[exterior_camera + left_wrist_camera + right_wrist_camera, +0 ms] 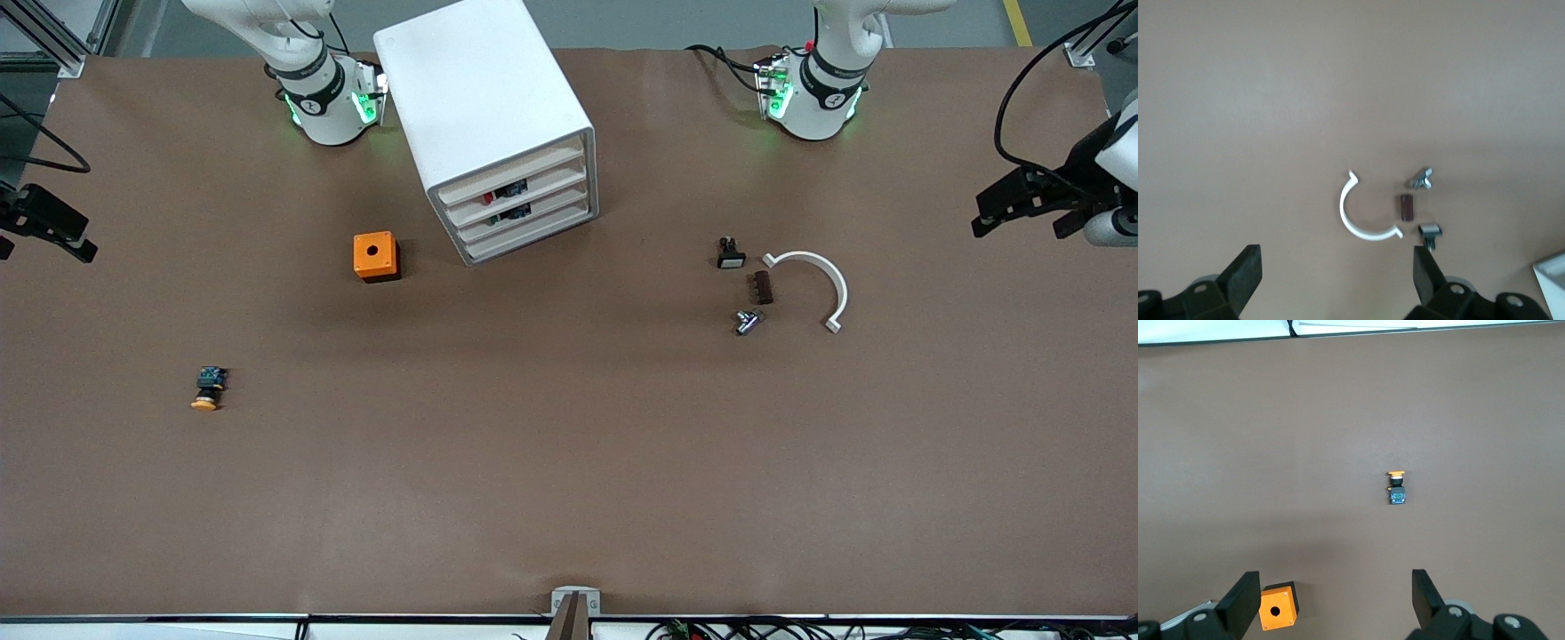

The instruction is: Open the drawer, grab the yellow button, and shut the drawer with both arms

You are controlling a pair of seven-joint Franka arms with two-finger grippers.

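Observation:
The white cabinet (484, 107) stands near the robots' bases, its uppermost drawer (508, 172) shut flush with the three below. The button (207, 389), with orange cap, black body and blue rear end, lies on the bare table toward the right arm's end, nearer the front camera than the cabinet. It also shows in the right wrist view (1397, 487). My right gripper (49, 227) hangs open and empty, high over the table's edge at the right arm's end (1336, 597). My left gripper (1018, 203) hangs open and empty over the left arm's end (1337, 273).
An orange cube with a hole (375, 256) sits beside the cabinet. Toward the left arm's end lie a small black part with a white face (731, 253), a brown block (762, 287), a metal wing nut (747, 321) and a white curved clamp (818, 280).

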